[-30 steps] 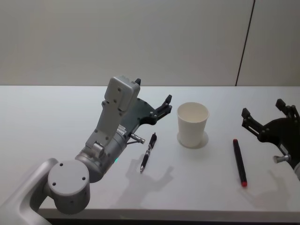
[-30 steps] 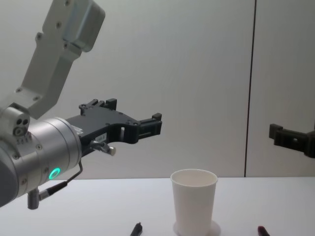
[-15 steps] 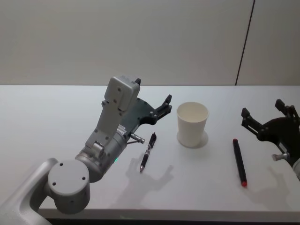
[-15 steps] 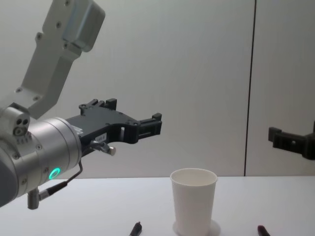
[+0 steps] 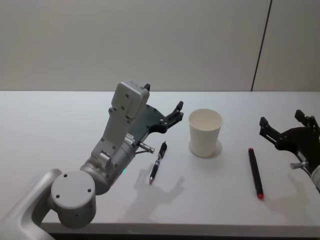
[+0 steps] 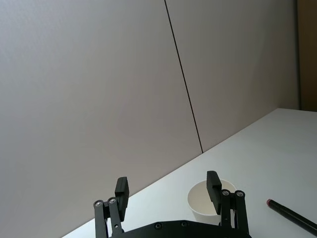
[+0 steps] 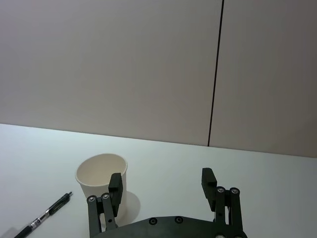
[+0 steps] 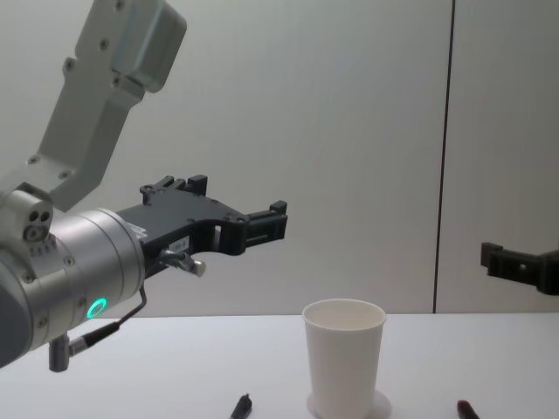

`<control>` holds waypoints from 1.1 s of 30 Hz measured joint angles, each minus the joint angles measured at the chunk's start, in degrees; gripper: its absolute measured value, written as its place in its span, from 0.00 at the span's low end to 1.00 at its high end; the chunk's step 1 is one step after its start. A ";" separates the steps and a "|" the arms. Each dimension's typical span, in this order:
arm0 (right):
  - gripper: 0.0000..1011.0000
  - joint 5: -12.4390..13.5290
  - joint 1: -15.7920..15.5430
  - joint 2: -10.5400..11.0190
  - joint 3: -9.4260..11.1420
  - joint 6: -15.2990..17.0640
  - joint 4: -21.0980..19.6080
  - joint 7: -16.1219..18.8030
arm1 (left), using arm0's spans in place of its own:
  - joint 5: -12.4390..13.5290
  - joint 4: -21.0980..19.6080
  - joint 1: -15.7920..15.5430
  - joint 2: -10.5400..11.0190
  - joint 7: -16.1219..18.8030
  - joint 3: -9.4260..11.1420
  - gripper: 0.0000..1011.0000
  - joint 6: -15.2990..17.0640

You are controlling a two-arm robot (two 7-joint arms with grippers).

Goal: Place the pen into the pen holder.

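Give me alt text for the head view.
A white paper cup stands on the table between a slim black pen and a red-tipped pen. The open left tool hovers near the slim one, the open right tool near the other.

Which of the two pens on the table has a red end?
The thicker pen, lying to the right of the white paper cup. The slimmer black pen, left of the cup, shows no red.
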 joint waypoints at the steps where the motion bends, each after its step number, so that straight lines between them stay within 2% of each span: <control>1: 0.99 0.14 0.10 -0.09 0.08 0.27 0.07 -0.13 | 0.00 0.00 0.00 0.00 0.00 0.00 0.99 0.00; 13: 0.99 0.81 1.04 -1.24 0.12 4.08 0.38 -2.02 | 0.00 0.00 0.00 0.00 0.00 0.00 0.99 0.00; 24: 0.99 0.87 2.77 -3.64 -0.68 11.29 1.64 -5.75 | 0.00 0.00 0.00 0.00 0.00 0.00 0.99 0.00; 33: 0.99 -0.40 4.42 -5.70 -1.50 17.39 3.75 -8.53 | 0.00 0.00 0.00 0.00 0.00 0.00 0.99 0.00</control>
